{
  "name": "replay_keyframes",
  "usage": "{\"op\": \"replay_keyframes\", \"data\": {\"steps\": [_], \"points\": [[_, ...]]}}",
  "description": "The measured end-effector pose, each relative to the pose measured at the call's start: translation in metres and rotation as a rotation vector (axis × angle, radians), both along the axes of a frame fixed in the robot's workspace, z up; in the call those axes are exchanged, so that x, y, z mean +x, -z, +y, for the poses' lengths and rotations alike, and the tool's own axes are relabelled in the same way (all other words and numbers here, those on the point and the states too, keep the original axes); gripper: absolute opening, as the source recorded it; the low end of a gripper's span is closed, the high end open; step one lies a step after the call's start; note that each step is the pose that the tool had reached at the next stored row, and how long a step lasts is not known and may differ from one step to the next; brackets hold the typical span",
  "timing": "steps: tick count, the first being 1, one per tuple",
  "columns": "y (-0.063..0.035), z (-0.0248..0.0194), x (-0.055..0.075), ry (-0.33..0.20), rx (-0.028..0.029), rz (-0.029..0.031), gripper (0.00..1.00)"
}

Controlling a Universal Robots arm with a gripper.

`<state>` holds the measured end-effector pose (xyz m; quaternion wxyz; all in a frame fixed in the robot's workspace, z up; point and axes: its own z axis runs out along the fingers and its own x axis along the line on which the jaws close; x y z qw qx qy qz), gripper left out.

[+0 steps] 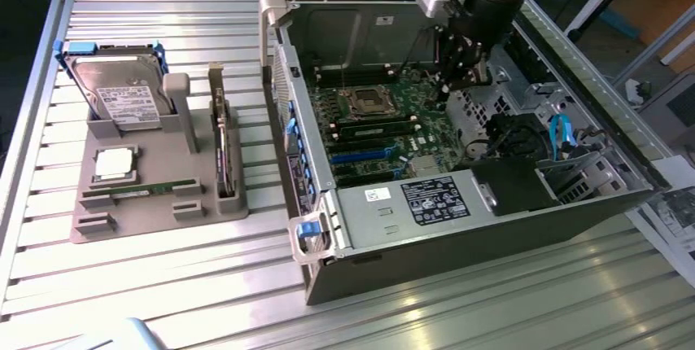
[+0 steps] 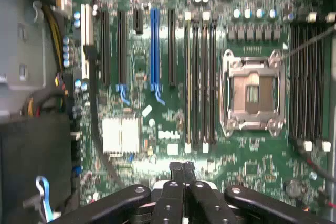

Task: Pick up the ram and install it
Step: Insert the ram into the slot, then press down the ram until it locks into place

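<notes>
Your gripper (image 1: pixel 456 83) hangs with its fingers pressed together, holding nothing, over the motherboard (image 2: pixel 142 61) inside the open case (image 1: pixel 434 228). The ram (image 1: pixel 142 190) stands on edge in the grey holder (image 1: pixel 152 221), at eight o'clock from the gripper in the exterior view.

The holder (image 1: pixel 142 216) sat on the table (image 1: pixel 163 285) toward the exterior view's left, with the open computer case (image 1: pixel 434 244) just beside it on the exterior view's right. In the holder, the hard drive (image 1: pixel 125 94) stood at the far end. The processor (image 1: pixel 114 163) lay in front of it, and the ram (image 1: pixel 142 190) nearer still (on edge, crosswise). The expansion card (image 1: pixel 223 146) stood on edge along the side facing the case. Inside the case lay the motherboard (image 1: pixel 380 122), its socket (image 2: pixel 253 95) between two banks of memory slots (image 2: pixel 199 82). The gripper (image 1: pixel 454 81) hung over the board, well apart from the ram.
</notes>
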<state>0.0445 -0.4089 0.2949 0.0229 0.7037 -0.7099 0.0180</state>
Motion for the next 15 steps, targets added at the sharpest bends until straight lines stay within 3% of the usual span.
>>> {"op": "replay_keyframes", "data": {"steps": [15], "points": [[0.0025,0.0,-0.0054,0.0,-0.0001,0.0003,0.11]]}}
